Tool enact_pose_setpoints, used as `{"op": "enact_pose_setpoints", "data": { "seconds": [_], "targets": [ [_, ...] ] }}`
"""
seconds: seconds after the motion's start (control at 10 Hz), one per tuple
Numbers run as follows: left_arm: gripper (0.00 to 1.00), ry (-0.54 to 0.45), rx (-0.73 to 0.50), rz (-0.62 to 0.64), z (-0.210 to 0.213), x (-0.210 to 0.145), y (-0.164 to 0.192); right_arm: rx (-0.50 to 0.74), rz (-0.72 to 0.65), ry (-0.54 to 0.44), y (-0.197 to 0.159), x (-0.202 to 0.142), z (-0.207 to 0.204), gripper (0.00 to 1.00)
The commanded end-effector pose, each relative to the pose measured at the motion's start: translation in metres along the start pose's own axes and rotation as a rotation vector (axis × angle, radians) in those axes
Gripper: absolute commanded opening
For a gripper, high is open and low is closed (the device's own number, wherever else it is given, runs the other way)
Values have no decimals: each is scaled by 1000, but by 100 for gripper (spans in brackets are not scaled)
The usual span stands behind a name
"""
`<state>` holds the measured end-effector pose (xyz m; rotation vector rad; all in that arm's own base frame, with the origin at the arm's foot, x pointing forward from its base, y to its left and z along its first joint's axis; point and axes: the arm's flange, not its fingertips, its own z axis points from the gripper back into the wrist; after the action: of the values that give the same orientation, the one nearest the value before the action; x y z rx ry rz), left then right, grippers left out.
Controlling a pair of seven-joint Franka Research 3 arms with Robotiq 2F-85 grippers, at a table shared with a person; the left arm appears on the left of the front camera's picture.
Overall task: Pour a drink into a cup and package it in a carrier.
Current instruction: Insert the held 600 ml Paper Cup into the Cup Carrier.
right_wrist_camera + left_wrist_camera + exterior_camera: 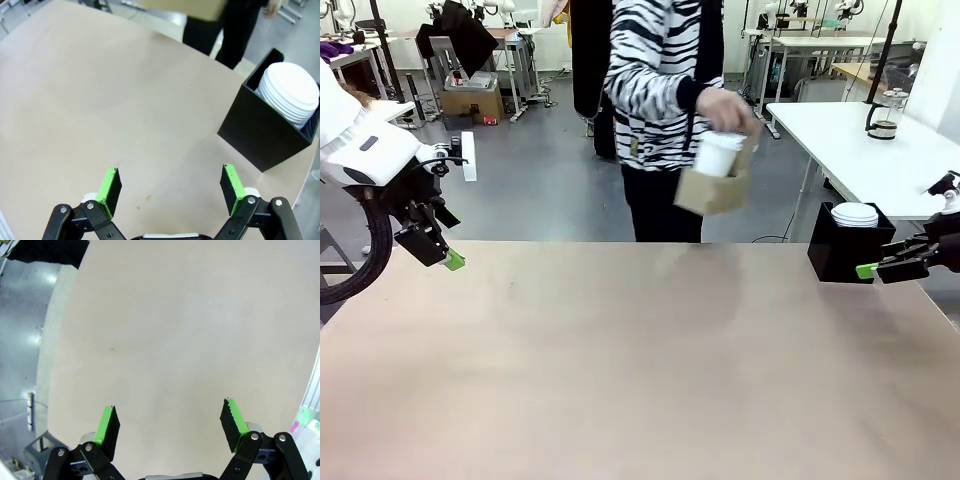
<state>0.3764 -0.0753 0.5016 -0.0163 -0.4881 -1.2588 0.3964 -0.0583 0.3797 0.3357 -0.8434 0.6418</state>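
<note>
Bare tabletop (620, 380) is seen nearest, with nothing set down. Both the left gripper (170, 427) and right gripper (170, 187) are held apart, empty. At twelve o'clock, the cup (718, 153) is carried inside the carrier (712, 188) by a person's hand (725, 110); packaging appears done.

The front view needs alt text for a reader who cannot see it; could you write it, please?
A person's hand holds a white cup in a brown carrier beyond a bare table. An open tool waits at each side, left and right, the right one near a black box.
</note>
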Motion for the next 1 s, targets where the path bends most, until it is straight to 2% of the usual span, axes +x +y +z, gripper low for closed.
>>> {"op": "enact_pose_setpoints", "data": {
  "seconds": [0.0,0.9],
  "targets": [
    [100,0,0,8,1,1,1,8,28,-6,-1,-1,1,100],
    [100,0,0,8,1,1,1,8,28,-6,-1,-1,1,100]
  ]
}}
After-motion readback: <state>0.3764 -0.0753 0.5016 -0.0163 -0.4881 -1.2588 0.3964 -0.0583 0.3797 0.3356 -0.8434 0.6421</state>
